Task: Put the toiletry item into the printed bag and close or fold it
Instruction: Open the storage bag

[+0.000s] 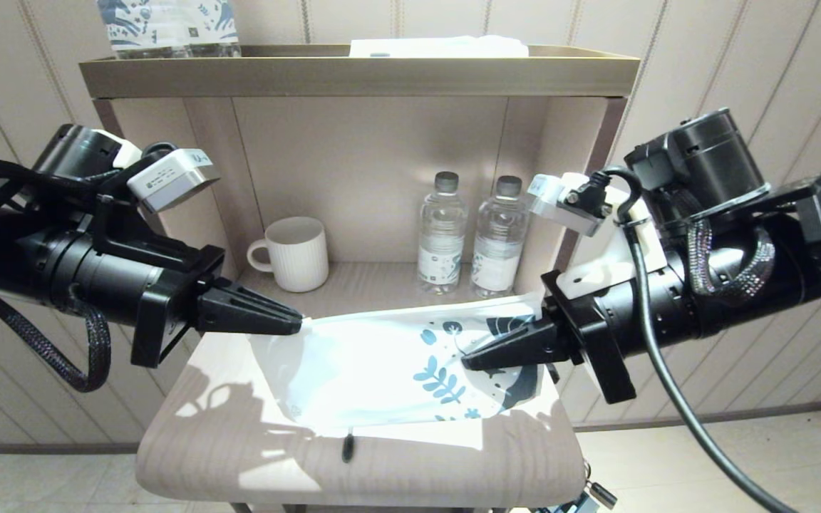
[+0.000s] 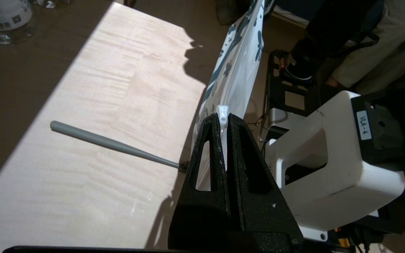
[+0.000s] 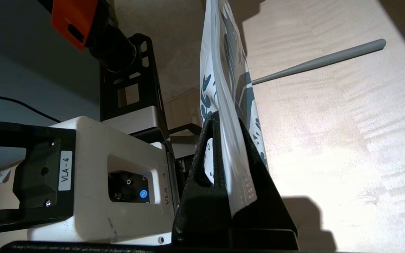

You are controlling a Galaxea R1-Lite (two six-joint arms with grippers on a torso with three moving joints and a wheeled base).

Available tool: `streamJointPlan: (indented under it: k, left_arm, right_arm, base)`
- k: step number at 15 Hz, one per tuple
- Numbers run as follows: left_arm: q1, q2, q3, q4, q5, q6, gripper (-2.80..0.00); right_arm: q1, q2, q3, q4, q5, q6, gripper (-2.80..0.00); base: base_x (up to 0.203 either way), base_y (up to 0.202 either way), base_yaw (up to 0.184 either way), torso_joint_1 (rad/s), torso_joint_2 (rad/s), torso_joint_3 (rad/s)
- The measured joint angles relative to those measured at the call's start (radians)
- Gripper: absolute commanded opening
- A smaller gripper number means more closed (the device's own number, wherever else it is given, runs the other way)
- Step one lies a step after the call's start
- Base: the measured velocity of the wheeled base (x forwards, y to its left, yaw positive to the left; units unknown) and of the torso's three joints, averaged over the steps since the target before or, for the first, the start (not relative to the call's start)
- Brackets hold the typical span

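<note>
The printed bag, white with blue leaf prints, hangs on edge above the small wooden table, stretched between both grippers. My left gripper is shut on the bag's plain end, and a clear zip slider shows at its fingertips. My right gripper is shut on the printed end. The toothbrush lies on the table outside the bag and crosses under its lower edge. Its grey handle is on the far side. Only the dark bristle head pokes out at the front.
At the back of the shelf stand a white ribbed mug and two water bottles. Blue-patterned wrapped bottles sit on the top shelf. The table's rounded front edge is near.
</note>
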Motion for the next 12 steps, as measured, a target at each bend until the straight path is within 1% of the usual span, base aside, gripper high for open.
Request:
streamJointPlan:
  k: [3, 9, 10, 12]
  left_arm:
    - [0.015, -0.018, 0.032, -0.002, -0.001, 0.002, -2.8]
    - [0.045, -0.046, 0.054, 0.002, -0.004, -0.001, -2.8]
    - [0.047, -0.049, 0.057, 0.001, -0.004, 0.002, 0.0]
    - [0.049, -0.051, 0.064, -0.001, -0.003, 0.002, 0.0]
  right_arm:
    - [0.0, -0.013, 0.015, -0.001, 0.0, 0.0, -2.8]
    - [0.001, -0.017, 0.022, -0.001, 0.0, 0.0, -2.8]
    - [0.002, -0.017, 0.019, -0.001, 0.0, 0.0, -2.8]
    - [0.002, -0.017, 0.016, -0.001, 0.0, 0.0, -2.8]
  base:
    - [0.0, 0.0, 0.0, 0.0, 0.0, 0.0]
    - [0.0, 0.0, 0.0, 0.0, 0.0, 0.0]
    - [0.0, 0.0, 0.0, 0.0, 0.0, 0.0]
    - [0.0, 0.0, 0.0, 0.0, 0.0, 0.0]
